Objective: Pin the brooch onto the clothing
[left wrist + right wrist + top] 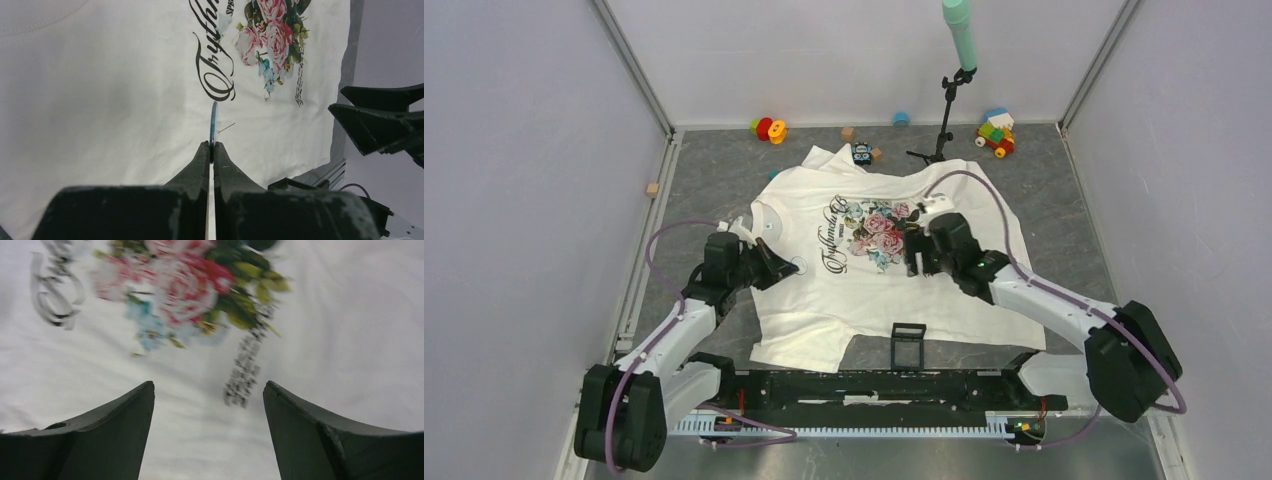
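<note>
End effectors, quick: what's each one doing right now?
Left end effector: closed on the brooch, held edge-on.
Right end effector: open, empty, over the T-shirt.

Matt white cloth T-shirt, glossy brooch, perhaps enamelled metal, rough matt black plastic left gripper
</note>
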